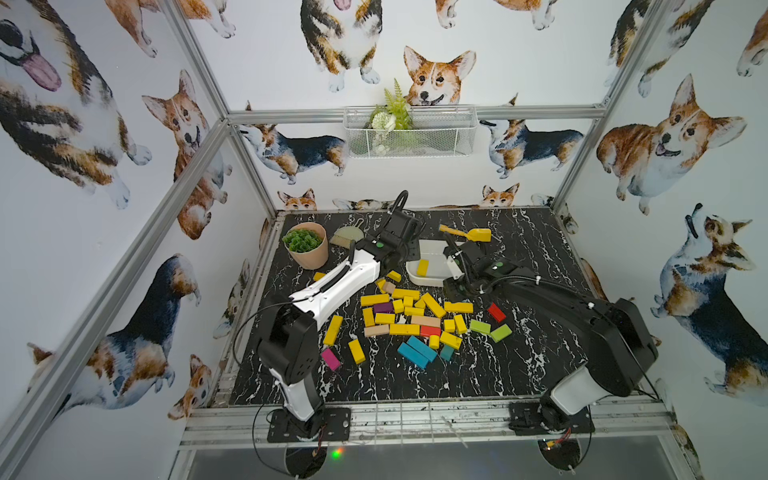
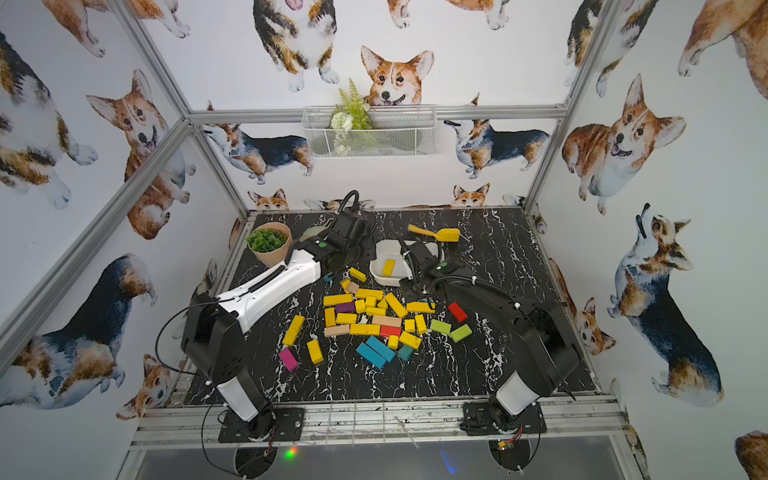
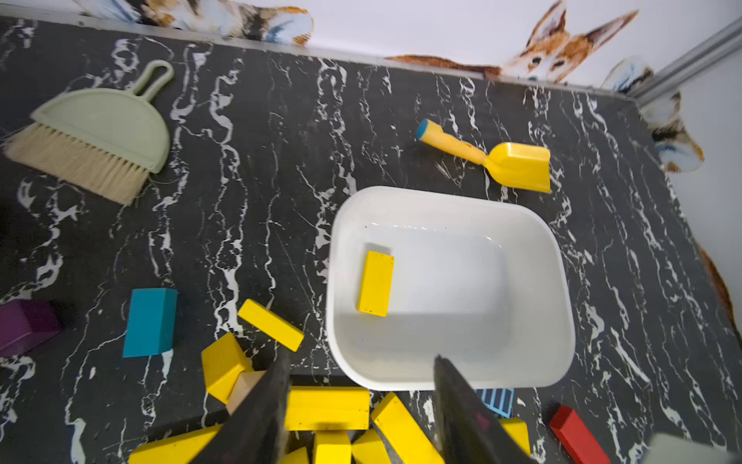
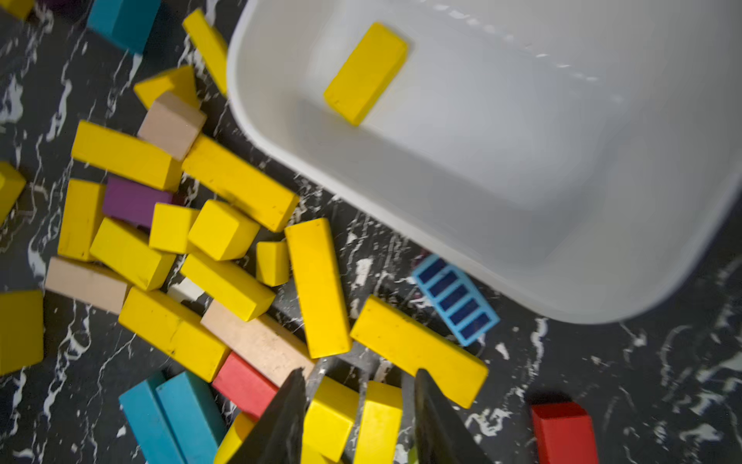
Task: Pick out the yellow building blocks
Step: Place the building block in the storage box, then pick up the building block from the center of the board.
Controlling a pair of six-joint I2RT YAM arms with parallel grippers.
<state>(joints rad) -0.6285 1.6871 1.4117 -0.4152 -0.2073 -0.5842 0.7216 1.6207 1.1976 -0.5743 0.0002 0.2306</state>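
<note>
Top view, yellow building blocks (image 1: 405, 309): mostly heaped on the desk (image 1: 540, 365) just beside the white tub's near rim, mixed with tan, purple, red and blue pieces.
Sorted so far: one yellow bar (image 3: 375, 283) lies flat inside the white tub (image 3: 562, 281).
Left hand (image 3: 361, 405): released, nothing between its fingers, hovering over the tub's near rim.
Right hand (image 4: 357, 413): jaws parted, empty, poised above two small yellow pieces (image 4: 377, 418) on the heap's right side.
Step in hand: judged early sorting; the right hand is lining up a pick.
Next move: lower straight, clench on one yellow piece only, avoid the neighbouring red block (image 4: 245, 385), carry it to the tub.
</note>
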